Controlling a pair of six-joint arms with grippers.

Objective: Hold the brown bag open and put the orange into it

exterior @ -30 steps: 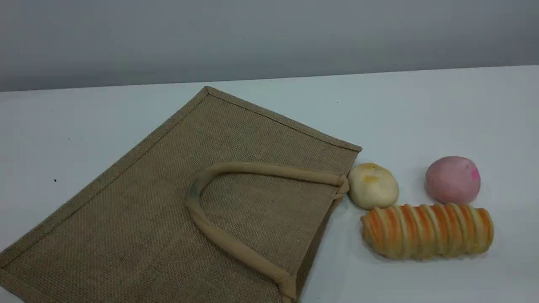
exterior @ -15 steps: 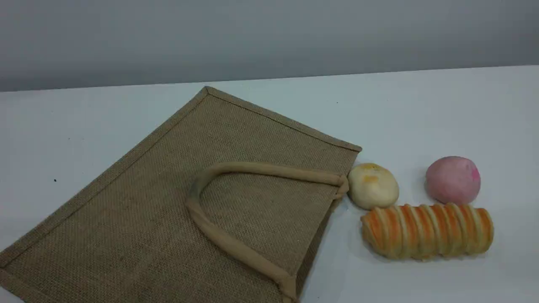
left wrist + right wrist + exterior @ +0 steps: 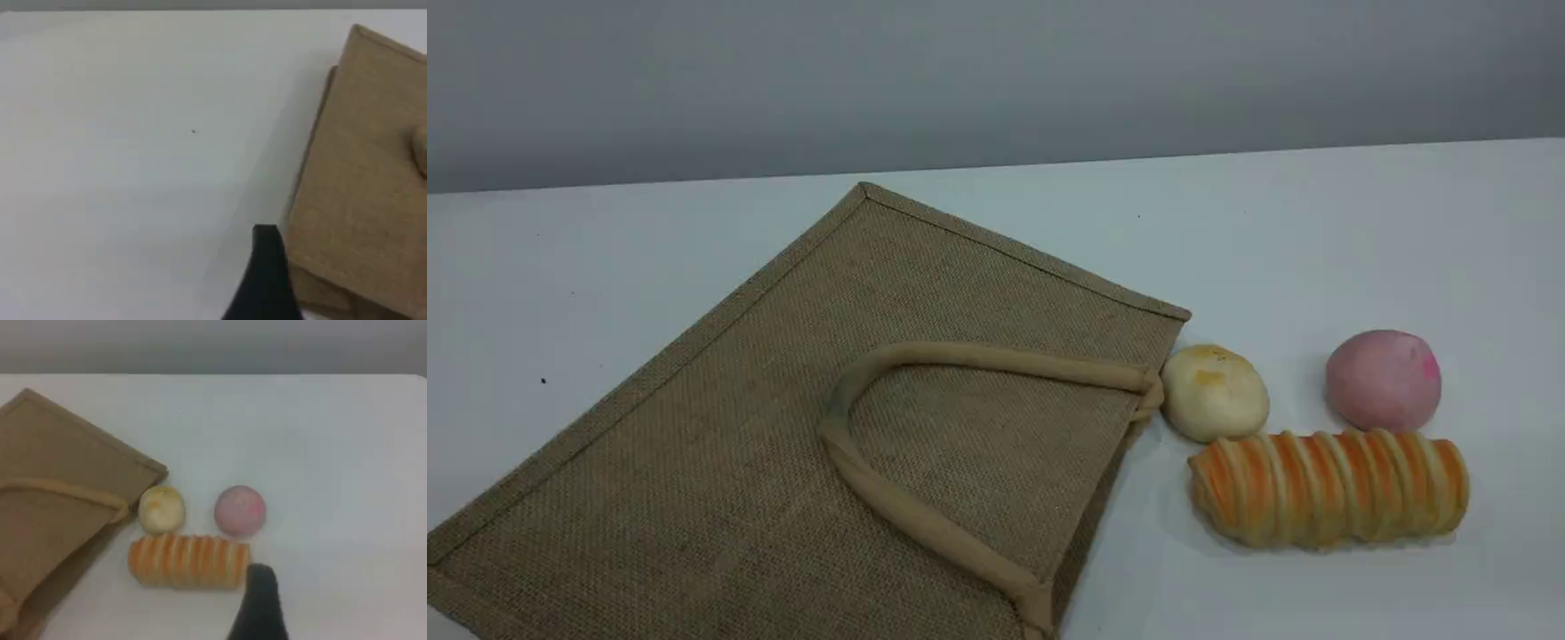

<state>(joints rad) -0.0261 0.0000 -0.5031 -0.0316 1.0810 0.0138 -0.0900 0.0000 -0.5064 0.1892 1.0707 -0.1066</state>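
Note:
The brown bag [image 3: 720, 444] lies flat on the white table, its mouth facing right, with one beige handle [image 3: 925, 356] folded back over its top side. The orange shows in none of the views. In the left wrist view the bag's corner [image 3: 367, 180] fills the right side, and my left gripper's dark fingertip [image 3: 267, 273] hangs over bare table just left of its edge. In the right wrist view the bag [image 3: 53, 493] sits at the left and my right gripper's fingertip [image 3: 261, 600] hovers near the right end of a striped roll. Neither gripper holds anything.
Right of the bag's mouth lie a cream bun [image 3: 1215, 393], a round pink ball [image 3: 1383, 380] and a long orange-and-cream striped bread roll [image 3: 1329, 487]. The bun nearly touches the bag's handle end. The table's far edge [image 3: 1227, 153] meets a grey wall.

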